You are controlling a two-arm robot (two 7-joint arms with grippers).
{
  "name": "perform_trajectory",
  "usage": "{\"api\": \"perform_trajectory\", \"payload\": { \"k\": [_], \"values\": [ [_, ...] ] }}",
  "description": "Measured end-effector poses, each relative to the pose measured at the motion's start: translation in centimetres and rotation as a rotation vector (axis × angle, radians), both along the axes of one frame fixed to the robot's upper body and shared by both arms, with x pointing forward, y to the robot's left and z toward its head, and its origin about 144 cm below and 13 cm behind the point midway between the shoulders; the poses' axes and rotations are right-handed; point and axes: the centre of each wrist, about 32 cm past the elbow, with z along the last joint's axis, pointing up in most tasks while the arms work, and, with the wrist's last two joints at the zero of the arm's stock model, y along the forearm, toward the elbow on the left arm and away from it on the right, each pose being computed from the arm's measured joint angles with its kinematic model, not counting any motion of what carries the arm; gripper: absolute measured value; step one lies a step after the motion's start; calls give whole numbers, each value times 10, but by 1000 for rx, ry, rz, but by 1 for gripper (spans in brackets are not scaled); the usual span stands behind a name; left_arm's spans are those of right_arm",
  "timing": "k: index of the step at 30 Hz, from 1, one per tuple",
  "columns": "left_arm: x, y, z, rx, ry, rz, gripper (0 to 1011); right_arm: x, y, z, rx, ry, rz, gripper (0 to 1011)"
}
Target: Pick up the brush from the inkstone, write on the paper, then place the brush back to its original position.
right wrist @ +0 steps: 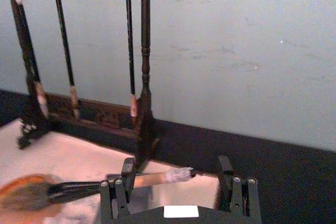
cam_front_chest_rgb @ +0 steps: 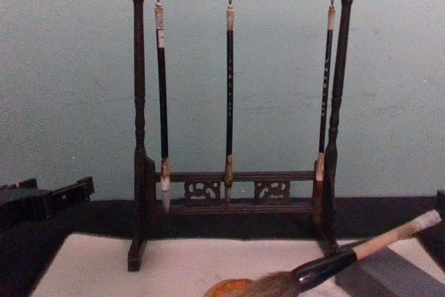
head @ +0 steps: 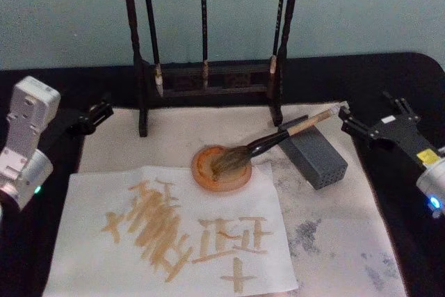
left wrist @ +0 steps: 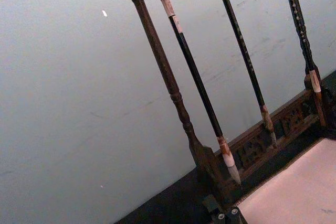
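Observation:
The brush [head: 278, 137] lies slanted, its bushy head resting in the round orange inkstone [head: 205, 177] and its tan handle propped on a grey block [head: 320, 161]. In front of the inkstone lies the paper [head: 90, 255], a white sheet marked with tan strokes. My right gripper [head: 348, 122] hovers open just right of the handle's whitish end. In the right wrist view that gripper [right wrist: 176, 163] has its fingers spread, with the brush [right wrist: 79, 188] lying beyond them. My left gripper [head: 94, 117] stays open at the table's far left, away from the brush.
A dark wooden rack [head: 208, 78] with three slim hanging brushes stands behind the inkstone. An off-white felt mat [head: 348, 227] with grey smudges covers the black table under everything. A pale wall rises behind the rack.

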Motion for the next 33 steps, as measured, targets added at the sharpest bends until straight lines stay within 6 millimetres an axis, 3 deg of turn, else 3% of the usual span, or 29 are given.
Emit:
{"api": "perform_trajectory", "payload": {
  "k": [7,16,33],
  "values": [
    [0,0,0,0,0,0,1002,-12,-2,-12,234,52,48,1001],
    [0,0,0,0,0,0,1002,-10,-5,-36,545,204,87,1001],
    [0,0,0,0,0,0,1002,6,-4,-50,819,358,77,1002]
  ]
}}
